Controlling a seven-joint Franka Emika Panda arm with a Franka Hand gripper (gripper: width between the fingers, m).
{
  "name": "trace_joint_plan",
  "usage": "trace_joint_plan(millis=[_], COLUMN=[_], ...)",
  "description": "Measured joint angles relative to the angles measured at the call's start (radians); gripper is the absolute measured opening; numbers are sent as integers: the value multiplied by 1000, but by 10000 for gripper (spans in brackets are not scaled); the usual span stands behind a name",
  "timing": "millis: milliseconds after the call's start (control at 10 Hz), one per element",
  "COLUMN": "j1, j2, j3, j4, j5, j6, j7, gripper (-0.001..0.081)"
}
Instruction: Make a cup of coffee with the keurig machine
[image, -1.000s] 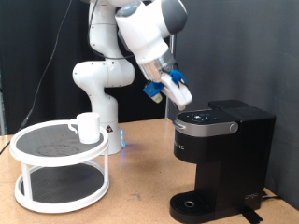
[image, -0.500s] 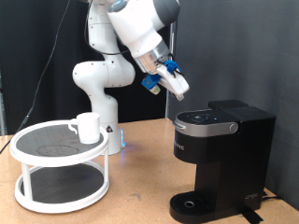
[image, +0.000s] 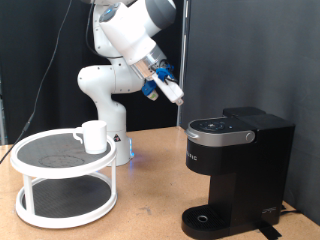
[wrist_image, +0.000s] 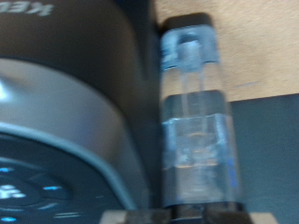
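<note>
The keurig machine (image: 236, 168) stands at the exterior view's right with its lid down. No cup is on its round drip base. The cup (image: 93, 136), a small white mug, sits on the top tier of a white round stand (image: 64, 180) at the exterior view's left. My gripper (image: 177, 96) hangs in the air above and to the left of the machine's button panel, touching nothing. Its fingers are together and hold nothing. In the wrist view the translucent fingertips (wrist_image: 190, 42) lie over the machine's edge, beside its silver-ringed top (wrist_image: 56, 121).
The robot's white base (image: 108, 90) stands behind the stand on the wooden table (image: 150, 200). A black curtain forms the backdrop. A dark cable hangs down at the left.
The gripper has risen and swung to the exterior view's left, away from the machine's button panel. The cup and the machine have not moved.
</note>
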Motion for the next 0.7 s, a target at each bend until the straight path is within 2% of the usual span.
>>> trace_joint_plan(millis=[200, 300, 500, 700], j1=[-10, -10, -16, -48], j2=[-79, -76, -82, -128], j3=[-11, -11, -11, -17], j4=[-58, -58, -72, -117], j5=[-16, -15, -4, 5], j6=[-13, -13, -9, -13], j7=[-24, -23, 31, 105], gripper=[0, 0, 0, 0])
